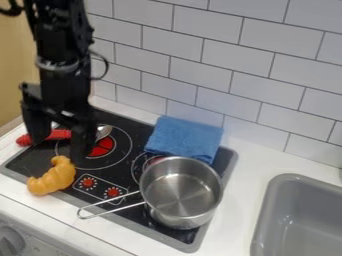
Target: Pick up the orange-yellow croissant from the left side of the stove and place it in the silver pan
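The gripper (59, 148) hangs at the left over the stovetop, its two fingers spread apart. Behind the fingers lies a spoon with a red handle (61, 134) and a silver bowl (103, 132); whether they touch it, I cannot tell. An orange-yellow croissant (52, 177) rests on the stove's front left part, a little nearer the camera than the gripper. To the right stands a metal saucepan (180, 192), its wire handle pointing left. A folded blue cloth (184, 139) lies behind the pan at the stove's back edge.
The black stovetop (40, 162) has a grey rim, red burner marks and two red knobs near its front. A grey sink (300, 220) is set into the white counter (248, 172) at the right. A tiled wall (207, 55) rises along the back.
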You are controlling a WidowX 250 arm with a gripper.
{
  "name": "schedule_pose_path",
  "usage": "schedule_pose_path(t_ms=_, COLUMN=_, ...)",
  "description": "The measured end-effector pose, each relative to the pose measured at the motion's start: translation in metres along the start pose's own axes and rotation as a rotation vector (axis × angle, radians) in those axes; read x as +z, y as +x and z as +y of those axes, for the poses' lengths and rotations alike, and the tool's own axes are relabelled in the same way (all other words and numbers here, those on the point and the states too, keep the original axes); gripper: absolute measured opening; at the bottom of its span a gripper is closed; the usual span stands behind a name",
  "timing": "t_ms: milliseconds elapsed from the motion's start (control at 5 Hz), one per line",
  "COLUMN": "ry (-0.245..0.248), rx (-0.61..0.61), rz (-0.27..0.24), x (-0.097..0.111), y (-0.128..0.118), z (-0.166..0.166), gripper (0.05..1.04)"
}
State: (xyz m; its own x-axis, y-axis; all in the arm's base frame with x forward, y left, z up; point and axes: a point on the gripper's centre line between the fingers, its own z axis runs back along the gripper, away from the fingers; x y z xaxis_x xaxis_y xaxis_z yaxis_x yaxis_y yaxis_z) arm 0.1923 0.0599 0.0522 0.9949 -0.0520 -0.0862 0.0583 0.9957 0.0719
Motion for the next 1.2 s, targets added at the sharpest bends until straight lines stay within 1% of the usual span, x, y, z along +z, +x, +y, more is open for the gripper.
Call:
schedule_pose_path(t_ms=200, ry=0.003, rx=0.001, rz=-0.013, x=-0.012, y=-0.001, z=0.005, gripper=0.998)
schedule_pose_path(t_ms=400, ry=-0.014, rx=-0.002, rz=-0.042, x=-0.022, y=0.004, z=0.008, gripper=0.998)
schedule_pose_path(t_ms=600, ry=-0.010, rx=-0.018, rz=-0.069, x=-0.032, y=0.004, z=0.014, gripper=0.998)
schedule_pose_path(t_ms=800, ry=-0.034, rx=-0.031, rz=-0.032, x=-0.044, y=0.001, z=0.011, gripper=0.998)
schedule_pose_path(t_ms=1000, ry=-0.078, rx=-0.025, rz=-0.025, x=-0.051, y=0.000, z=0.010, gripper=0.998)
schedule_pose_path(t_ms=1200, ry=-0.081, rx=-0.017, rz=-0.041, x=-0.054, y=0.026, z=0.017, gripper=0.999)
